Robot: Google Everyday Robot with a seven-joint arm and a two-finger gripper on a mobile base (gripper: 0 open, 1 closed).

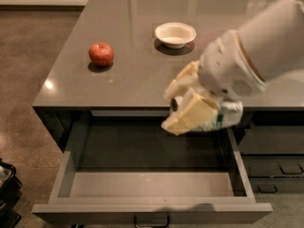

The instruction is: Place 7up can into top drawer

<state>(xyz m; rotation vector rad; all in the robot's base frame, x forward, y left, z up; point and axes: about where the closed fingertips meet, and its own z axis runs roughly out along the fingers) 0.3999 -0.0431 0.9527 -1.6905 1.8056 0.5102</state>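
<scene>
Camera view: the claw (183,106) hangs at the front edge of the grey surface (133,82), over the 2 o'clock corner of the open top drawer (66,172). Its yellowish fingers (192,115) are clamped around the 7up can (227,117), which lies sideways in the grip, clear of the drawer floor, with a green marking showing near the white wrist. From the claw, a red apple (101,54) sits at 10 o'clock and a white bowl (175,34) at 12 o'clock, both on the surface. Narrower dark drawers (280,167) stand at 4 o'clock.
</scene>
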